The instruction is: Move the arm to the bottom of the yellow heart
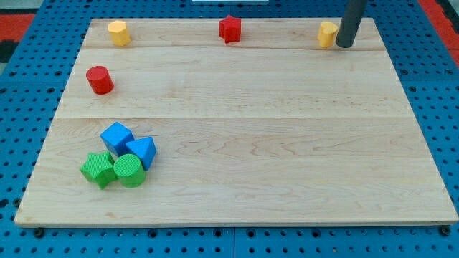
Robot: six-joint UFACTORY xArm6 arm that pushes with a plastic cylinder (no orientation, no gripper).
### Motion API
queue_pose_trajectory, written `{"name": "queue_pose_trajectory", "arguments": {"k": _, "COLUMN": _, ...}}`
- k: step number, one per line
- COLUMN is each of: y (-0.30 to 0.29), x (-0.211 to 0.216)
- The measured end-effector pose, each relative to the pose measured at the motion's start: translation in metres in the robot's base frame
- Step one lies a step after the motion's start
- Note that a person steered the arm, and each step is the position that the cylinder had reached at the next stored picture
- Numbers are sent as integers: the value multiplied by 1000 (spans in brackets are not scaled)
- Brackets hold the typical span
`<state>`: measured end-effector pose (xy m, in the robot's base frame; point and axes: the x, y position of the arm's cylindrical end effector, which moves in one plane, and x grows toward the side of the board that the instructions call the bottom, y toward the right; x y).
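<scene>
My tip point(345, 46) touches the right side of the yellow heart point(327, 34), far right on the counter point(251, 143). It should swing clear around to the near edge without nudging it. The tool is a bare rod, nothing clamped.

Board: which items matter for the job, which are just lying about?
Job: yellow heart at the view's top right; my tip touching its right side.

Lying about: yellow block, red star, red cylinder, blue cube, blue triangle, green star, green cylinder.

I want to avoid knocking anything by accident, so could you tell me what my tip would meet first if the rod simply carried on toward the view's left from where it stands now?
Almost at once, my tip would meet the yellow heart just to its left, at the board's top right. They look touching or nearly so; depth is unclear.
</scene>
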<state>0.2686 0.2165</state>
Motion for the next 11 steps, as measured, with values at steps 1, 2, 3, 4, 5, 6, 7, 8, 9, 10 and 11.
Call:
{"name": "queue_pose_trajectory", "arguments": {"k": 1, "y": 2, "x": 0}}
{"name": "queue_pose_trajectory", "arguments": {"k": 2, "y": 2, "x": 0}}
{"name": "queue_pose_trajectory", "arguments": {"k": 3, "y": 2, "x": 0}}
{"name": "queue_pose_trajectory", "arguments": {"k": 4, "y": 2, "x": 1}}
{"name": "queue_pose_trajectory", "arguments": {"k": 5, "y": 3, "x": 17}}
{"name": "queue_pose_trajectory", "arguments": {"k": 6, "y": 3, "x": 42}}
{"name": "queue_pose_trajectory", "arguments": {"k": 7, "y": 1, "x": 71}}
{"name": "queue_pose_trajectory", "arguments": {"k": 8, "y": -10, "x": 103}}
{"name": "queue_pose_trajectory", "arguments": {"k": 9, "y": -11, "x": 105}}
{"name": "queue_pose_trajectory", "arguments": {"k": 10, "y": -17, "x": 105}}
{"name": "queue_pose_trajectory", "arguments": {"k": 11, "y": -41, "x": 112}}
